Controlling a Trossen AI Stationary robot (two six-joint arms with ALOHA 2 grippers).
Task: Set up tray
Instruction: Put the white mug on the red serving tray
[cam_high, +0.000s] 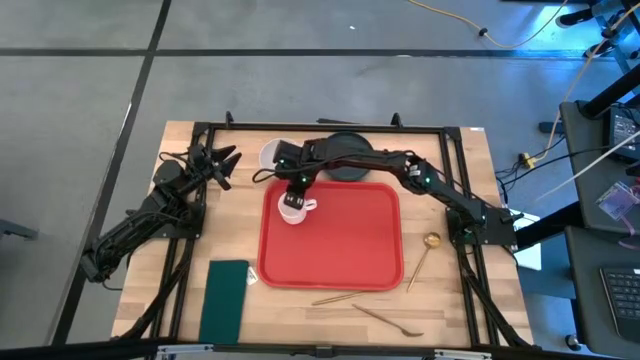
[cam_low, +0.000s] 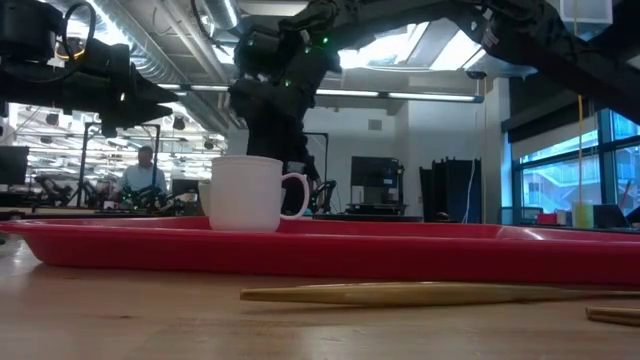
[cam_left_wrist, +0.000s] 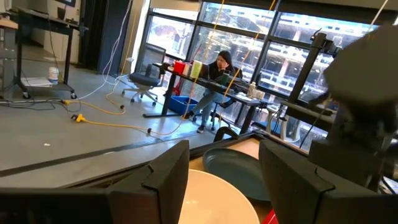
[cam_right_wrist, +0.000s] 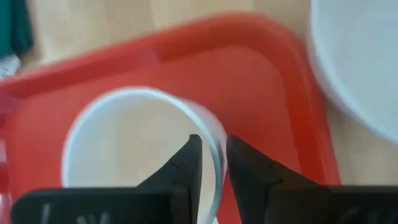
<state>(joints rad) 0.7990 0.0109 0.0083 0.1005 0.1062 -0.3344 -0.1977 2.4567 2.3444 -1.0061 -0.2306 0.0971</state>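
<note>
The large flat red plastic tray (cam_high: 345, 240) with rounded corners and a low rim lies in the middle of the wooden table (cam_high: 180, 160). A white ceramic mug (cam_high: 293, 209) stands upright in the tray's far left corner, its handle pointing right. The right gripper (cam_high: 297, 193) reaches in from the right arm across the far edge of the tray and sits directly over the mug; in the right wrist view its two dark fingers (cam_right_wrist: 184, 163) straddle the mug's rim (cam_right_wrist: 211, 143), one inside and one outside, still partly open around the wall of the mug.

Just beyond the tray's far edge lie a round white bowl (cam_high: 272, 155) and a round dark grey plate (cam_high: 350, 160), partly hidden under the arm. A dark green rectangular napkin (cam_high: 225, 300) lies near the table's near left corner. To the right of the tray rests a gold spoon (cam_high: 424, 255), and near its near edge lie two more gold utensils (cam_high: 385, 318).

The left gripper (cam_high: 222, 163) waits at the far left of the table, its fingers spread apart and empty.
</note>
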